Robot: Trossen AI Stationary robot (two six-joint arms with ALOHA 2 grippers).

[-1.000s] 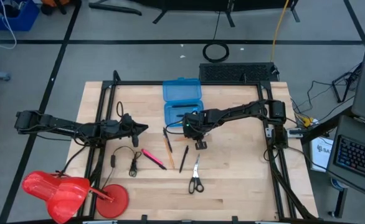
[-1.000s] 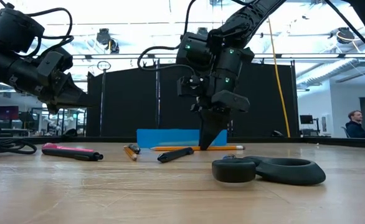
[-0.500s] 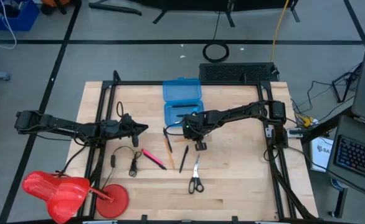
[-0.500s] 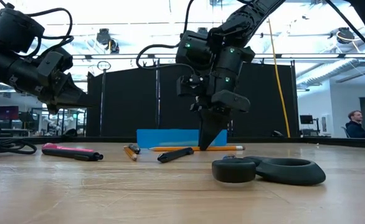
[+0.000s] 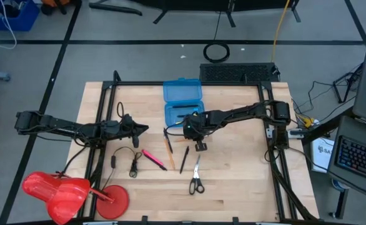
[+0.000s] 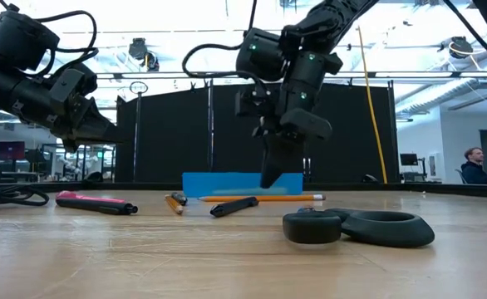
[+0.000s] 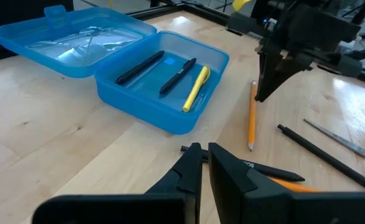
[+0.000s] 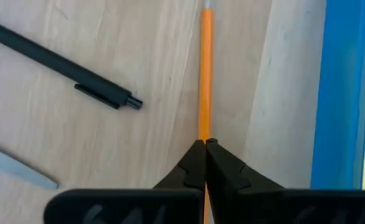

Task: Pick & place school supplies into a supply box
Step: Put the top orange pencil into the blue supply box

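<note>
The right end effector (image 8: 205, 144), fingers pressed together, hangs directly over the orange pencil (image 8: 205, 74), whose long axis parallels the supply box (image 8: 347, 93) wall beside it.

The high view is looking straight down, the low view is looking level across the table, and the left wrist camera is showing the box and pens, and the right one the orange pencil (image 8: 205, 74) close up.

box (image 7: 170, 118): 1
black pens in box (image 7: 140, 67): 2
yellow pen in box (image 7: 196, 88): 1
loose black pens (image 5: 183, 159): 2
orange pencils (image 7: 252, 115): 2, one under right pincer (image 8: 205, 142)
pink pen (image 5: 153, 159): 1
scissors (image 5: 196, 177): 1
</note>
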